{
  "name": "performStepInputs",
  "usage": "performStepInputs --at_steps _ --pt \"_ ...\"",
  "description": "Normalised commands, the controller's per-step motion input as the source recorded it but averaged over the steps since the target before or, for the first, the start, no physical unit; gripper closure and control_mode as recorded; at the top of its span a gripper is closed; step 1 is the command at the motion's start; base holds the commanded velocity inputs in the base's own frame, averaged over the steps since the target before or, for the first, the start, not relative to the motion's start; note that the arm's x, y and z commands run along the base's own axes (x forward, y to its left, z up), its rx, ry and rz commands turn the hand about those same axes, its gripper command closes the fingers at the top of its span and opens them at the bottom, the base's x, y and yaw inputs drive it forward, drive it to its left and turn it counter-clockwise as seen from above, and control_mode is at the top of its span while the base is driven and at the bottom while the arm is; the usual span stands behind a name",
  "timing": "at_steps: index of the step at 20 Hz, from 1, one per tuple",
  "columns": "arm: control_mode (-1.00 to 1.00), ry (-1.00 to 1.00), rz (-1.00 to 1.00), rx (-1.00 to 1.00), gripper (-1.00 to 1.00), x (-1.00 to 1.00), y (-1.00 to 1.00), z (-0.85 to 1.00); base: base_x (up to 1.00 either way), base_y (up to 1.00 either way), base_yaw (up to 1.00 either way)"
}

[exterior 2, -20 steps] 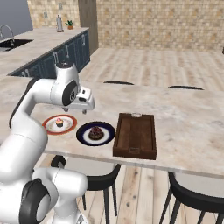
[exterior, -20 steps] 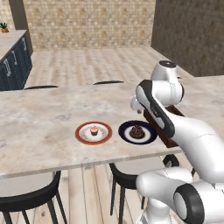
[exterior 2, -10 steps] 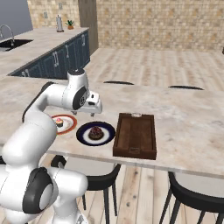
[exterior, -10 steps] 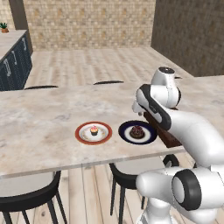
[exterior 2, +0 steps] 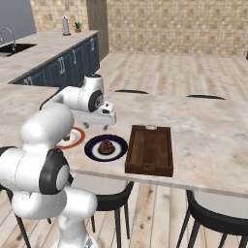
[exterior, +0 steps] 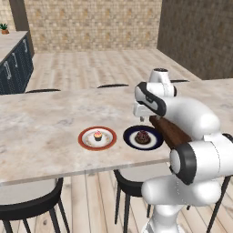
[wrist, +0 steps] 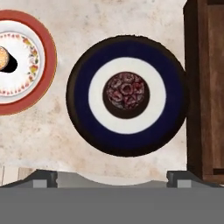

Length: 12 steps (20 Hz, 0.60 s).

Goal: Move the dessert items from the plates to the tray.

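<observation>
On the marble counter point(exterior: 41, 132), near edge: you have the chocolate cake point(wrist: 126, 95) centred on the navy-rimmed plate point(wrist: 78, 96), the pink cupcake point(exterior: 97, 135) on the orange-rimmed plate point(exterior: 84, 141) just to its left, and the wooden tray point(exterior 2: 150, 149) just to its right, nothing in it yet. Your gripper point(exterior 2: 105, 127) hangs above the navy plate with jaws spread wide, holding nothing. Risk, as I judge it: the cake is low and round, so a descent off centre could nudge it across the plate or clip the rim, and a shallow grip could drop it short of the tray.
</observation>
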Motion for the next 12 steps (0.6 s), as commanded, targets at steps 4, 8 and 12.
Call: performStepInputs --at_steps 4,8,12 --pt "-1.0 0.03 0.0 0.0 -1.0 0.23 0.0 -0.21 0.0 0.0 0.0" --pt "-1.0 -0.01 0.0 0.0 -1.0 0.09 -0.01 -0.25 0.0 0.0 0.0" --pt "-1.0 0.0 0.0 0.0 -1.0 0.19 -0.02 -0.35 0.0 0.0 0.0"
